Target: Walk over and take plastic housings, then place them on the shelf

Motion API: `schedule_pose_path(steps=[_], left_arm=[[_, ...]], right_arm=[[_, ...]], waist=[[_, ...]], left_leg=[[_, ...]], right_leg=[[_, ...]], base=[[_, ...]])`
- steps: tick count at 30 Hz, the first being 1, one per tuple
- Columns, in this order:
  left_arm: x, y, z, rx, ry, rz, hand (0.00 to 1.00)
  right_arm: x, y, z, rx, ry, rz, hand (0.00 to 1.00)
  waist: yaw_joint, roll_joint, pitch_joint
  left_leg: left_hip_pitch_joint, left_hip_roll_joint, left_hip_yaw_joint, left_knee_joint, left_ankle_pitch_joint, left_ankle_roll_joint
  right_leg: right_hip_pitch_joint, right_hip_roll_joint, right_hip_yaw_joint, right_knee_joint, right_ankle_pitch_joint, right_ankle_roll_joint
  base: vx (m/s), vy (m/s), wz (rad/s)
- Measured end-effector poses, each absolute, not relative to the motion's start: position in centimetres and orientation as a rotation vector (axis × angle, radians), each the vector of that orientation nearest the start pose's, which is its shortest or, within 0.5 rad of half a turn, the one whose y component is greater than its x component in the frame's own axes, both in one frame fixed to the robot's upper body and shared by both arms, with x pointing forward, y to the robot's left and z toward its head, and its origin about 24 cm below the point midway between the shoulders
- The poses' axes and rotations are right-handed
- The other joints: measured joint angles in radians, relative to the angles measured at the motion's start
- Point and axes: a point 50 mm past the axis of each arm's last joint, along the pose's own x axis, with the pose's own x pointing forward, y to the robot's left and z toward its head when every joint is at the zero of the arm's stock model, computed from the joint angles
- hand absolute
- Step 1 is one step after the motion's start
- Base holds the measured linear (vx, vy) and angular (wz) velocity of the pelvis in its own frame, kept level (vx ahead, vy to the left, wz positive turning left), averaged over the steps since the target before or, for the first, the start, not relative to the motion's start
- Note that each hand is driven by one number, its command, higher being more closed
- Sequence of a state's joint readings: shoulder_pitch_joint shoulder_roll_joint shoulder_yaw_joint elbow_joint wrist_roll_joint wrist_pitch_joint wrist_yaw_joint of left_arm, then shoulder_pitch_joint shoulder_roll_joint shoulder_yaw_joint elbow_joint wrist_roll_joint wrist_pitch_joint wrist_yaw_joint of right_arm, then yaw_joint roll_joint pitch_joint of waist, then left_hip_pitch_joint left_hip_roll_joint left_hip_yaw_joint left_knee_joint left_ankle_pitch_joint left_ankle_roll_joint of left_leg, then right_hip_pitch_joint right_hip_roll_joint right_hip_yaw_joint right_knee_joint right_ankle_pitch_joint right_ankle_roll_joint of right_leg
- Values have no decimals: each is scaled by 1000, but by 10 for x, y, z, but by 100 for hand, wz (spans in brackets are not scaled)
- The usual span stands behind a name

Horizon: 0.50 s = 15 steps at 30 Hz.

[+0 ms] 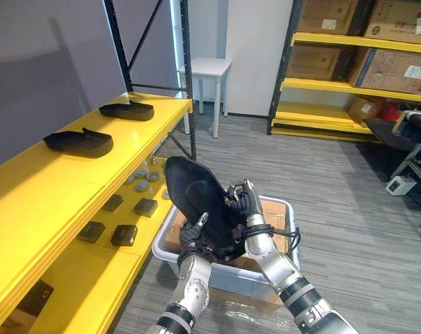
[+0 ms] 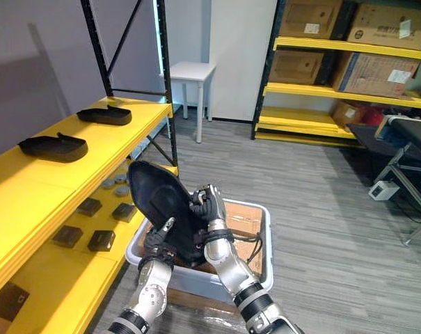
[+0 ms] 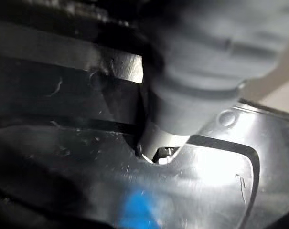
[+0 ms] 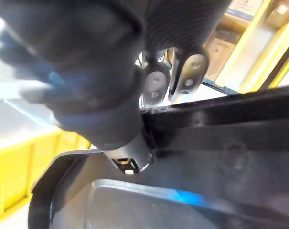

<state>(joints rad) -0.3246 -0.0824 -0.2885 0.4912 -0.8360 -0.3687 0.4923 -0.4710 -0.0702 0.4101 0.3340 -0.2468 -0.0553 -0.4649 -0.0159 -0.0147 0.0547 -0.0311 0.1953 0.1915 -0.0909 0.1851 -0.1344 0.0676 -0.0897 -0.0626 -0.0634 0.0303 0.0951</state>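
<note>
Head eyes look down, sharing shelf [image 1: 57, 181]; wrist views close on housing [image 3: 63, 167].

Three black housings [image 1: 196, 198] [image 1: 78, 142] [image 1: 127, 110] (two shelved), one bin [image 1: 231, 278], one white table [image 1: 210, 67]

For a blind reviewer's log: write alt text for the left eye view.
The robot's left hand and right hand grip a black plastic housing, holding it tilted above a pale bin. To the left runs a yellow shelf, with a near housing and a far housing lying apart on its top level.
</note>
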Motion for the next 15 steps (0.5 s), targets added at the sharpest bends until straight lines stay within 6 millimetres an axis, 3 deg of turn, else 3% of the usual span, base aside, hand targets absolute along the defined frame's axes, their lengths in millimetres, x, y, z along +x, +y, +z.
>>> schedule_pose_path(steps=[6,9,11,12,14,15], left_arm=[[295,85,25,-732,125,320,100],[291,92,34,-704,60,302,100],[286,99,43,-666,0,290,100],[285,103,48,-645,-30,284,100],[281,112,62,-618,-114,280,100],[277,119,69,-599,-159,292,100]], right_arm=[[314,-61,94,-357,-311,23,100],[307,-60,97,-283,-339,25,100],[302,-59,101,-224,-364,30,100],[301,-59,103,-198,-372,32,100],[300,-54,114,-169,-427,49,100],[301,-47,121,-154,-448,75,100]], waist=[[0,-7,-4],[9,-4,-2],[25,1,3],[32,2,5],[52,5,20],[72,16,21]], left_leg=[[-8,-1,-26,3,4,5],[-53,-14,-120,4,25,8],[-97,-39,-173,4,24,28],[-117,-38,-110,17,0,45],[-169,-28,133,104,-59,119],[-183,-3,281,145,-67,120]], right_leg=[[15,-1,-29,0,0,0],[23,3,-135,21,-23,-4],[40,-17,-263,74,-73,3],[58,-30,-337,85,-87,11],[110,-79,-495,92,-115,43],[135,-101,-561,101,-139,64]], base=[[6,6,12],[-9,-21,91],[-5,4,164],[7,24,247],[65,77,243],[127,112,175]])
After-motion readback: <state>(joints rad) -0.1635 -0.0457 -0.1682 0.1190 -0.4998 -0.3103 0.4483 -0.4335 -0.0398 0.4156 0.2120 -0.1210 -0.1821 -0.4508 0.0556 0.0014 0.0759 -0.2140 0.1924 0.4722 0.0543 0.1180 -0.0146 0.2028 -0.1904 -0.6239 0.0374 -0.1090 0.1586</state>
